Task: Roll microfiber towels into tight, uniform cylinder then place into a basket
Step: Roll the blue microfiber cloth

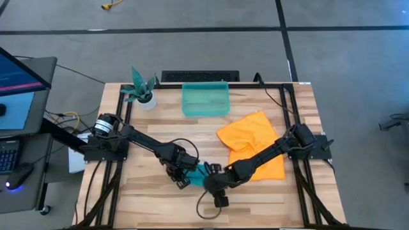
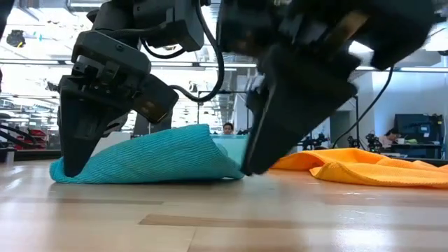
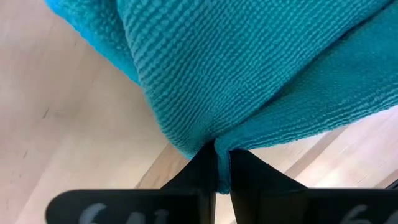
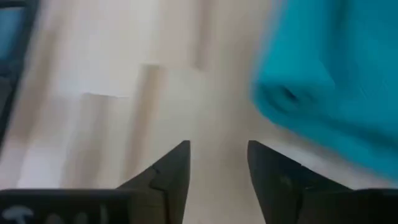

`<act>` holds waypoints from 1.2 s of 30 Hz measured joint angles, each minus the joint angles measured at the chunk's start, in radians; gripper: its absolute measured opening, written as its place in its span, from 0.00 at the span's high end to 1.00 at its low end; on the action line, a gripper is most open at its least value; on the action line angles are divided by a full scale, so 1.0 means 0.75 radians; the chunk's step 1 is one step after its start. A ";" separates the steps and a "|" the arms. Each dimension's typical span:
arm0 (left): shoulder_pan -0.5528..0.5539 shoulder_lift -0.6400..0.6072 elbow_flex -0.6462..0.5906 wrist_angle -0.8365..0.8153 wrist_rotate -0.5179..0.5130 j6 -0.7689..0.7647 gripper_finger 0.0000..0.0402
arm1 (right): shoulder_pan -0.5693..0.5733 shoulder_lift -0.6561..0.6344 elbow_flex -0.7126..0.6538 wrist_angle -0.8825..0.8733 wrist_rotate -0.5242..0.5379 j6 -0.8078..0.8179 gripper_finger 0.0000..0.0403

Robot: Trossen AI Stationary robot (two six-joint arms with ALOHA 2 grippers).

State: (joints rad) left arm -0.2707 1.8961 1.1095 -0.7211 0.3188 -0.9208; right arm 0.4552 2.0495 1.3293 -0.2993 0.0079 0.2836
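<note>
The teal-blue towel (image 2: 157, 159) lies bunched and partly rolled on the wooden table near its front edge; it also shows in the high view (image 1: 199, 170). My left gripper (image 3: 222, 167) is shut on its left end, low over the table (image 1: 182, 175). My right gripper (image 4: 217, 163) is open, with nothing between its fingers, tips down at the table right beside the towel's right end (image 2: 238, 166). The orange-yellow towel (image 1: 252, 144) lies crumpled flat at the right, under my right arm. The teal basket (image 1: 205, 99) stands at the far edge. My left gripper pinches a gathered fold of the teal towel (image 3: 214, 144) between its two shut fingers, at the towel's left end (image 2: 61, 169). The fingers come slanting down from above and the right. The towel rests on the table, slack.
A white pot with a teal plant (image 1: 144, 92) stands at the far left, beside the basket. A black frame (image 1: 291, 115) runs along the table's sides. Bare wood (image 1: 147, 134) lies between the grippers and the basket.
</note>
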 joint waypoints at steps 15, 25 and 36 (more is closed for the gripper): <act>-0.001 0.001 0.000 0.002 -0.008 0.010 0.96 | 0.021 -0.001 -0.017 0.358 0.197 -0.509 0.63; -0.001 0.001 0.000 0.003 -0.010 0.025 0.96 | -0.056 0.000 -0.115 0.392 0.198 -0.375 0.70; -0.001 0.003 0.020 -0.001 0.022 0.059 0.96 | -0.100 -0.001 -0.183 0.400 0.206 -0.272 0.73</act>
State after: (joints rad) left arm -0.2710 1.8984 1.1247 -0.7218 0.3356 -0.8768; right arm 0.3804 2.0487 1.1922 0.0010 0.1621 0.0795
